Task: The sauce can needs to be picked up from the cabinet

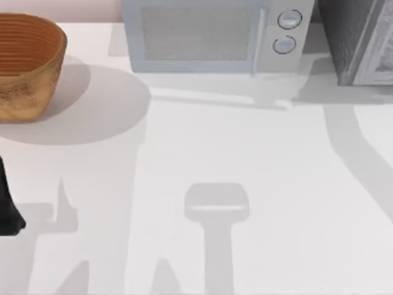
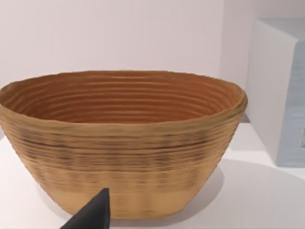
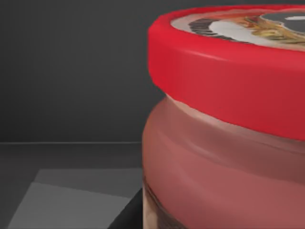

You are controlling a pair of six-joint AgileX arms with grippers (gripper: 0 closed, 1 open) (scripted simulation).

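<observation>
In the right wrist view the sauce can [image 3: 228,138] stands very close. It has a red top with a grey-and-white emblem and a red-brown side. Dark walls and a dark floor surround it, the inside of the cabinet [image 3: 71,71]. A dark part of my right gripper [image 3: 128,214] shows by the can's base; I cannot tell whether it holds the can. From above, the cabinet [image 1: 359,37] stands at the back right, with a speckled grey side and a paler front panel. My left arm [image 1: 7,209] is parked at the table's left edge.
A woven basket [image 1: 27,64] sits at the back left and fills much of the left wrist view [image 2: 119,143], with the left gripper's dark tip [image 2: 93,214] below it. A light-grey microwave [image 1: 209,34] with two round knobs stands at the back middle.
</observation>
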